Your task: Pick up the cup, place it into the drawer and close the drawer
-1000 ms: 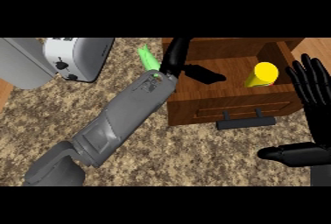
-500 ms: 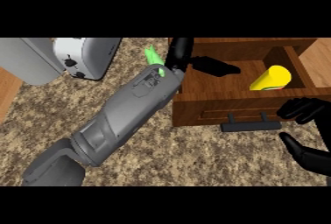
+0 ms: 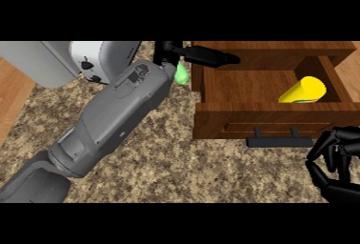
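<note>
Yellow cup [image 3: 304, 90]: lying tilted inside open drawer [image 3: 271, 121]. Right hand [image 3: 336, 162]: fingers curled, empty, beside drawer handle [image 3: 279, 141]. Left hand [image 3: 200, 55]: fingers straight, over drawer's rim.

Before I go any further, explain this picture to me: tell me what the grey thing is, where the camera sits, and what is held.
The camera looks steeply down from the robot's head at a speckled counter. The grey forearm is the robot's left arm; its black left hand rests on the rim of an open wooden drawer, holding a small green object. A yellow cup lies tilted inside the drawer. The right hand, fingers curled, sits near the drawer's black handle. A pale appliance stands at the upper left.
</note>
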